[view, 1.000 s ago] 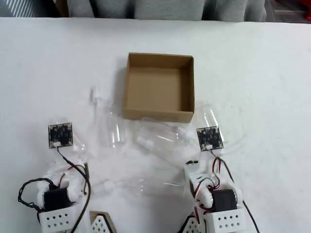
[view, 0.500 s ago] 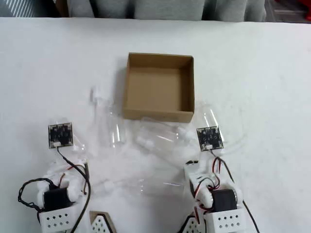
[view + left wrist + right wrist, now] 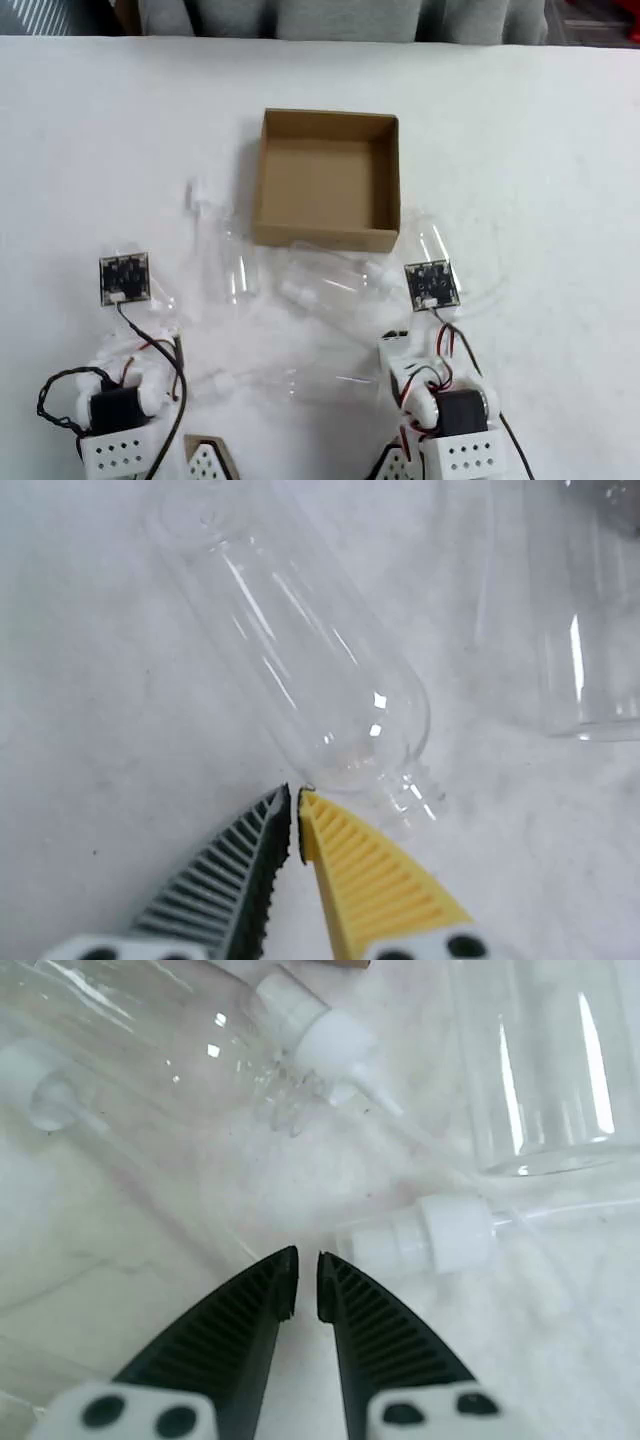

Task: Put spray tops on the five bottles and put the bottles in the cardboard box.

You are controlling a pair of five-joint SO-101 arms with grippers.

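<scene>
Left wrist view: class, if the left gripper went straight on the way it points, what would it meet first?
Probably the clear plastic bottle lying capless just ahead of the left gripper, struck near its threaded neck; depth is hard to judge.

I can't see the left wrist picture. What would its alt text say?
A clear, capless bottle lies on a white table, its threaded neck next to the shut tips of a grey-and-yellow gripper. Part of a second clear bottle shows beside it.

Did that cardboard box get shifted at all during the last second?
No. The cardboard box sits just where it was, equally far from the table edge.
</scene>
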